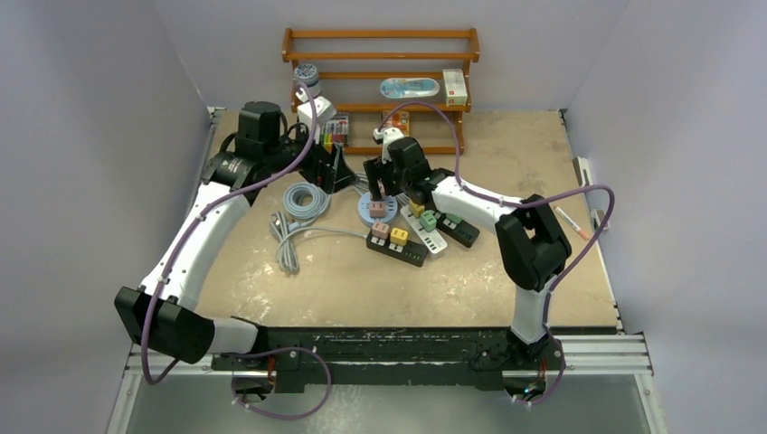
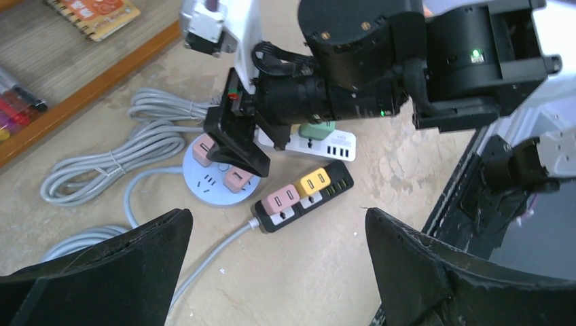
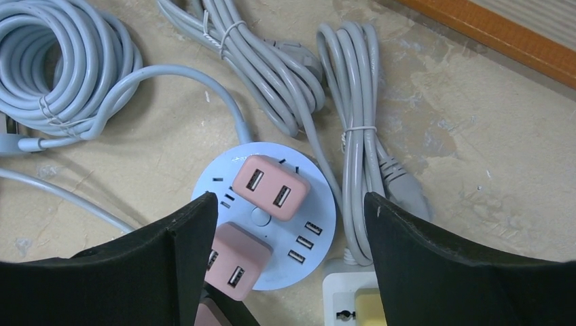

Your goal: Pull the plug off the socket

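Looks like the approach step to me: nothing's gripped yet. The right pincer (image 3: pixel 286 204) hangs at a clear tilt over the round socket hub (image 3: pixel 322 210), fingers spread wide and empty. One pink plug (image 3: pixel 270 187) sits in the gap betw. them, still seated in the hub near the middle of the table (image 1: pixel 362 289). A 2nd pink plug (image 3: pixel 234 261) sits just beside it, partly under one finger. Can't tell if the tips touch anything. Next move, I'd say: drop a bit, centre on one plug w/o catching its neighbour, pinch its sides, then pull straight up. The hub may lift w/ it, since nothing pins it down. The left pincer (image 2: pixel 276 214) is also wide open and empty. It's held off to the side, angled twd the hub, arm stretched forward.
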Controlling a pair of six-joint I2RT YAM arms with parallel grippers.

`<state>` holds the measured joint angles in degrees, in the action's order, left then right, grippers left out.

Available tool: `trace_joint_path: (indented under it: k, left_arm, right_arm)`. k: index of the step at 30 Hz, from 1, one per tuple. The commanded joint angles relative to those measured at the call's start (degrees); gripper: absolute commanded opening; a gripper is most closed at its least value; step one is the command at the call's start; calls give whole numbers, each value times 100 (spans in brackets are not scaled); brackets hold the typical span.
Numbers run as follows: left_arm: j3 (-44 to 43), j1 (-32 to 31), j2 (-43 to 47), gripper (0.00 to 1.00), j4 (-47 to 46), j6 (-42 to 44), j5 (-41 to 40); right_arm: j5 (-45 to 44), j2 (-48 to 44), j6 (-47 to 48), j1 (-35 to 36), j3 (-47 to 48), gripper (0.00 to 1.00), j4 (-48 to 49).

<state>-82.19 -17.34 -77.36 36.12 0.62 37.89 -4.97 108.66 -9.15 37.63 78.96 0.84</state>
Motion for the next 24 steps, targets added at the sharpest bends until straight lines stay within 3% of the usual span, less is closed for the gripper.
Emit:
trace_joint_path:
  k: [1,4,9,14,19,20,24]
  left_arm:
    - [304,-5,280,98,-1102,-1016,-828]
    - [698,-1,411,97,-1579,-1678,-2206]
    - [1750,-6,670,91,-2326,-2515,-3439]
    - [2402,-5,923,91,-2693,-2453,-4398]
    - [2144,-5,915,92,-2400,-2281,-5045]
    - [2075,-6,883,92,-2313,-2218,-5063]
    - [1786,-4,763,92,-1938,-1935,-4808]
  right_arm:
    - [117,168,-57,43,225,80,157]
    - [159,301,-47,45,293,79,121]
    - [177,616,-18,43,588,79,-4]
    - [114,934,-58,45,896,76,-327]
    - [167,1003,-105,48,825,67,-435]
    - [203,1007,-123,46,803,64,-453]
    - [325,1025,-172,44,801,33,-479]
